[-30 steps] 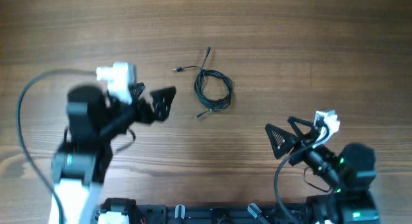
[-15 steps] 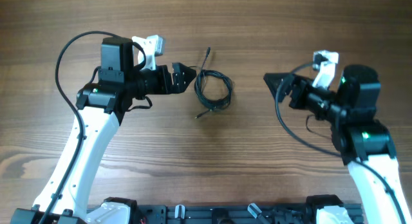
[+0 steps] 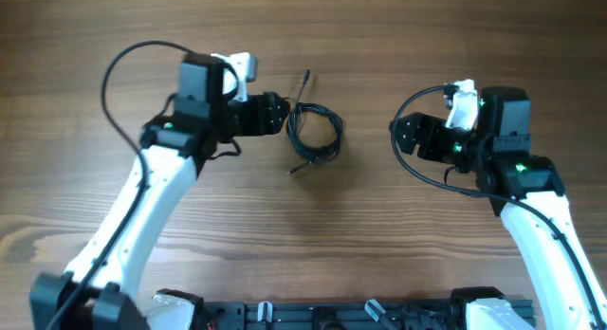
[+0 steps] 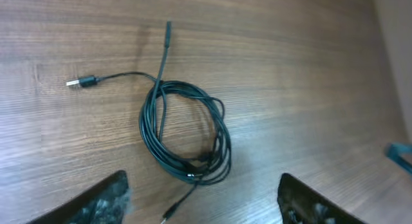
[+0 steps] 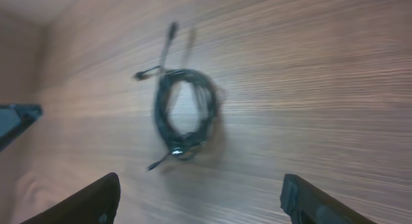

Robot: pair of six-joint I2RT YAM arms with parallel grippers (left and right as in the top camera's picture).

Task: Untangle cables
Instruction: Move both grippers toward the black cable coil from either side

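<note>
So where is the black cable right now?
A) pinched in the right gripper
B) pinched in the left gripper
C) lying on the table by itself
C: the black cable lies coiled on the table; the left gripper and right gripper are open, holding nothing.

Wood-grain worktop [image 3: 474, 45] is carrying one dark cable bundle [image 3: 314, 133], lying flat on the surface. The bundle is sitting coiled in loops, and three loose ends [image 4: 80, 82] are trailing out onto the wood.
</note>
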